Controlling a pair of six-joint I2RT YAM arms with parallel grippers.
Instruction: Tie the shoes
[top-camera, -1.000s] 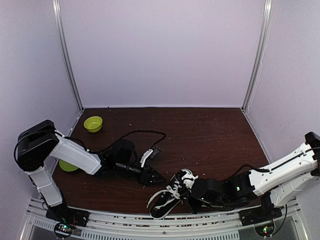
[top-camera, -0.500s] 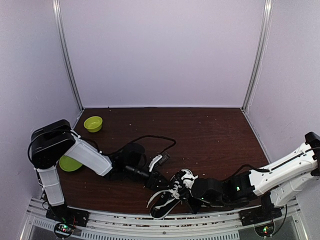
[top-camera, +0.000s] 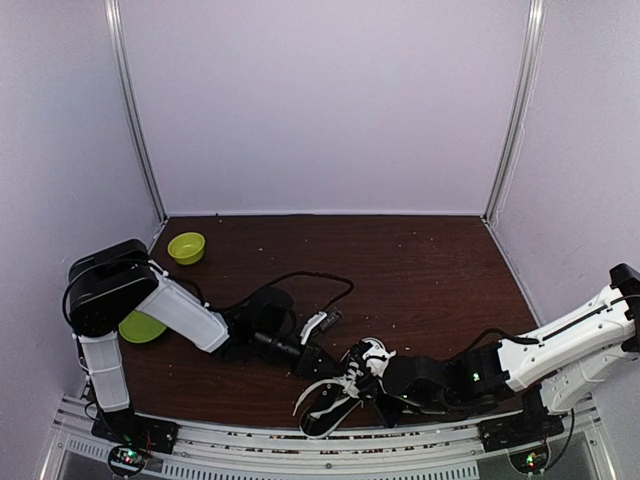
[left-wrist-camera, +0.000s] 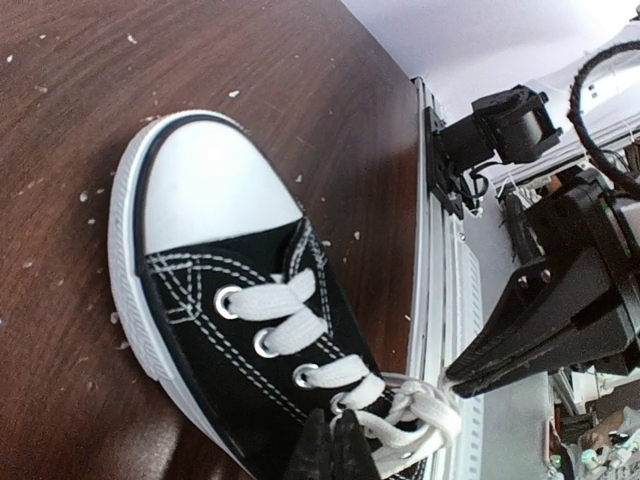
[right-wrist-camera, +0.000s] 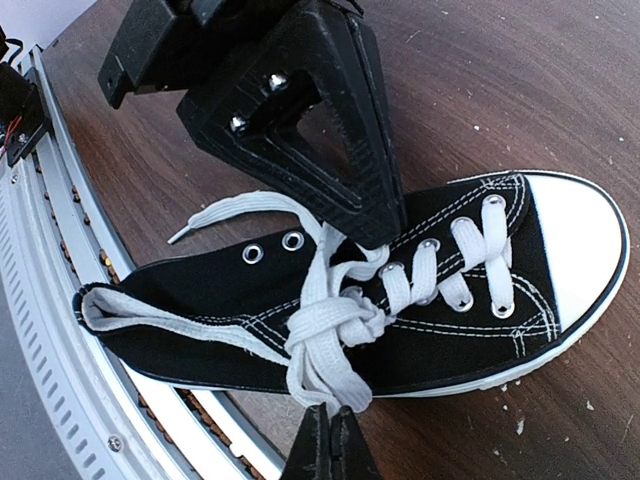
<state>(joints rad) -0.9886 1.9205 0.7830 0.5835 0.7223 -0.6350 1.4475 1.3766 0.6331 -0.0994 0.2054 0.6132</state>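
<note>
The shoe (top-camera: 328, 408) is a black low-top sneaker with a white toe cap, lying at the table's near edge. Its white laces (right-wrist-camera: 335, 320) are bunched in a loose knot over the tongue. My left gripper (left-wrist-camera: 335, 428) is shut, its tips pressed on the lace strand beside the upper eyelets. In the right wrist view it is the black wedge (right-wrist-camera: 300, 110) coming down onto the shoe. My right gripper (right-wrist-camera: 330, 422) is shut at the end of the lace loop hanging over the sole. In the left wrist view its tip (left-wrist-camera: 460, 375) meets that loop.
Two green bowls sit at the left, one (top-camera: 186, 247) at the back and one (top-camera: 140, 327) partly behind the left arm. A black cable (top-camera: 300, 278) loops over the table. The metal rail (right-wrist-camera: 60, 300) runs right beside the shoe's heel.
My left arm has slid right to the shoe, and its jaws went from open to shut at the laces. The right gripper and shoe stayed put.
</note>
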